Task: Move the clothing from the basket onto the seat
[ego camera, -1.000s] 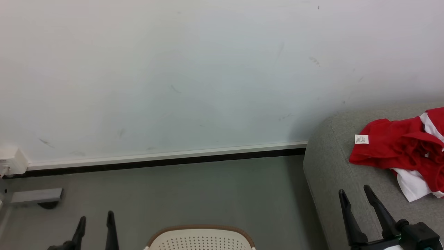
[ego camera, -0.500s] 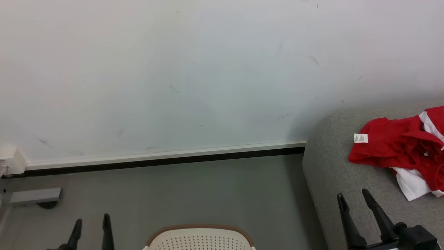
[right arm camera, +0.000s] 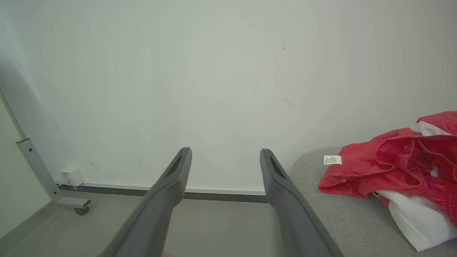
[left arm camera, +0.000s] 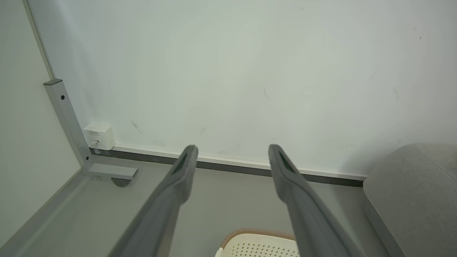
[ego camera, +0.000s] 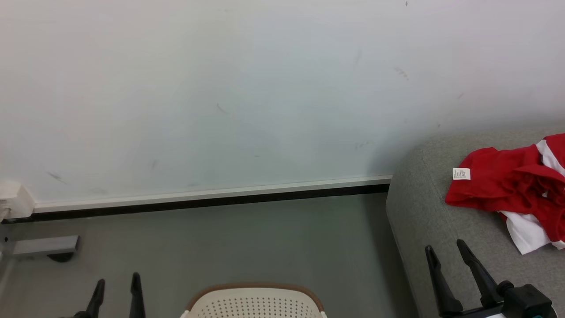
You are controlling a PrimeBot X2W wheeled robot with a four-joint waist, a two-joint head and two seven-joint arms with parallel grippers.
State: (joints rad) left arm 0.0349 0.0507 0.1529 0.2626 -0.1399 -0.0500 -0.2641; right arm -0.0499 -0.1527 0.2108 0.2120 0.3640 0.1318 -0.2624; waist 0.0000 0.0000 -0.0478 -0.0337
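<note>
The red and white clothing [ego camera: 507, 194] lies crumpled on the grey seat [ego camera: 423, 212] at the right, its white care label facing up; the right wrist view shows the clothing [right arm camera: 385, 167] on the seat [right arm camera: 342, 221] too. The cream basket [ego camera: 254, 302] with its brown rim peeks in at the bottom centre, and the basket [left arm camera: 260, 244] sits to the right of my left fingers. My left gripper [ego camera: 117, 282] is open at the lower left, holding nothing. My right gripper [ego camera: 443, 249] stands open over the seat's front left part, short of the clothing.
A pale wall [ego camera: 220, 97] with a white and black skirting strip [ego camera: 212, 198] runs behind. A grey metal frame foot with a caster [ego camera: 46, 247] and a white wall box [ego camera: 13, 203] sit at the far left. Grey floor [ego camera: 265, 238] lies between basket and wall.
Both grippers have sunk a little lower in the head view. The clothing lies still on the seat.
</note>
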